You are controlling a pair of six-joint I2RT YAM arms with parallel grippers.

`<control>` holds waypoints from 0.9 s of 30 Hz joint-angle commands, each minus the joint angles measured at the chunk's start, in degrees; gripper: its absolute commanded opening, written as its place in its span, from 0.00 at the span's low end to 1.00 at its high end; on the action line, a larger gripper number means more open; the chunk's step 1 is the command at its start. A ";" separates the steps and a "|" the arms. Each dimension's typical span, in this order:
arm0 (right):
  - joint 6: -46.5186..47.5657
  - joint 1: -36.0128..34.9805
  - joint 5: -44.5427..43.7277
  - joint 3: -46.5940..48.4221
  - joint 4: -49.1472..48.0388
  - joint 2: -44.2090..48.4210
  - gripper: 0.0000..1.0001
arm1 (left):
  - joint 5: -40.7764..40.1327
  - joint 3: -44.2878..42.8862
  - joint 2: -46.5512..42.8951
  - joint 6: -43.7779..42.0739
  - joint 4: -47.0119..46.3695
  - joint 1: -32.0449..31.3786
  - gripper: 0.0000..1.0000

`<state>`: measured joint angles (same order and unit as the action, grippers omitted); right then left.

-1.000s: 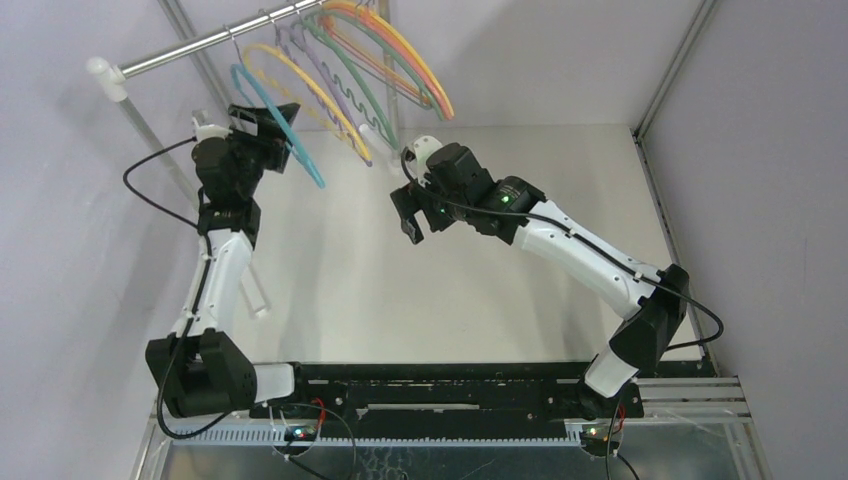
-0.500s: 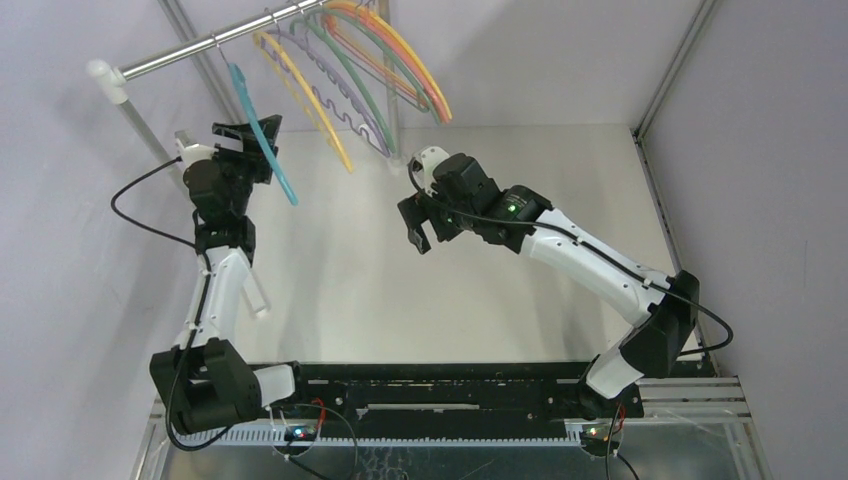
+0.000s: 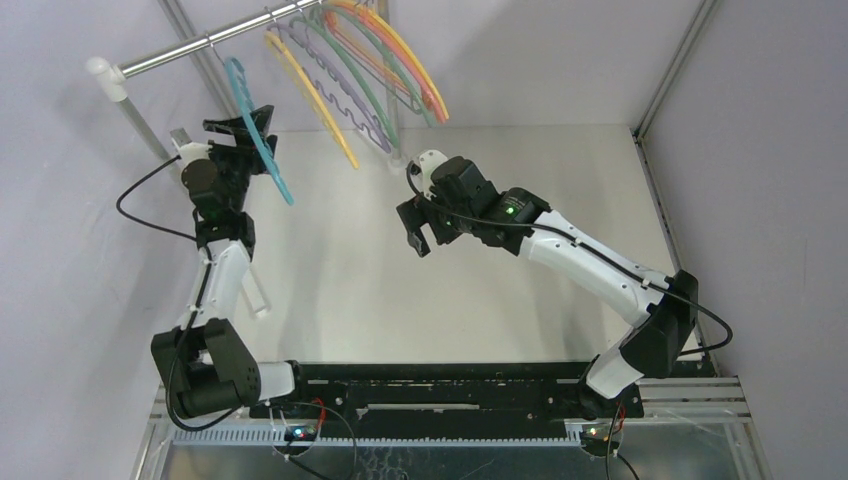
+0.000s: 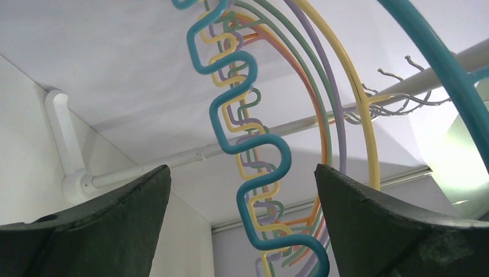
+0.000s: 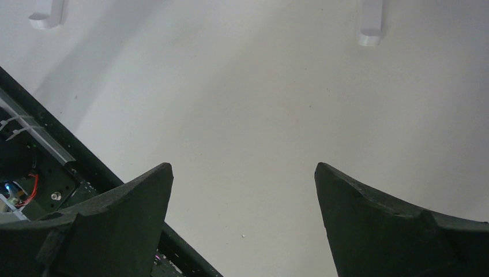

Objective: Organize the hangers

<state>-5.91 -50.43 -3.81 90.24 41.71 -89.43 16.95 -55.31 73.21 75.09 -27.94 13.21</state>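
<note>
No text, label, brand, number or sign can be read in any view, on the arms, rail or elsewhere.

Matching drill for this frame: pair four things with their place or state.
1 teal wavy-edged plastic hanger
2 yellow arched plastic hanger
3 right gripper
4 silver metal rail

A open, over the white table
B fixed to a white corner post
C between open fingers of the left gripper
D packed in the hanger bunch

Pairs: 1-C, 2-D, 3-A, 4-B
</note>
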 commanded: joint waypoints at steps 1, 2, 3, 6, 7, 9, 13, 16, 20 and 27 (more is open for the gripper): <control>0.09 -0.37 -0.63 0.38 -1.73 1.49 1.00 | -0.34 -2.95 0.42 2.44 -5.32 0.41 0.99; 0.17 -0.37 -0.74 0.30 -1.72 1.45 1.00 | -0.83 -3.09 0.25 2.01 -4.81 0.44 0.99; 0.20 -0.29 -0.75 0.29 -1.72 1.45 1.00 | -1.29 -3.35 -0.12 1.18 -3.56 0.48 0.99; 0.37 -0.28 -0.63 0.29 -1.79 1.25 1.00 | -3.06 -3.15 -2.38 -1.57 -0.21 0.49 1.00; 0.37 -0.28 -0.53 0.29 -1.81 1.15 1.00 | -3.56 -2.74 -3.00 -1.94 -0.10 0.58 0.99; 0.46 -0.28 -0.20 0.29 -1.83 0.90 1.00 | -4.04 -1.71 -3.98 -1.47 -1.33 1.01 0.99; 0.38 -0.36 0.71 0.29 -1.81 0.47 1.00 | -3.99 -1.00 -5.01 0.97 -4.18 2.11 0.99; 0.38 -0.54 0.84 0.38 -1.81 0.31 1.00 | -3.67 -1.32 -5.03 2.58 -5.45 2.76 0.99; 0.38 -0.63 0.75 0.40 -1.69 0.39 1.00 | -3.64 -0.92 -5.73 2.34 -3.99 2.96 1.00; 0.22 -0.64 0.56 -0.56 -1.57 0.99 1.00 | -4.14 5.36 -10.69 -0.08 -1.70 3.23 0.99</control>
<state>-5.72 -50.76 -3.31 90.13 41.74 -89.47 13.50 -53.34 67.20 76.53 -28.97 15.81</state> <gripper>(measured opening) 1.000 0.995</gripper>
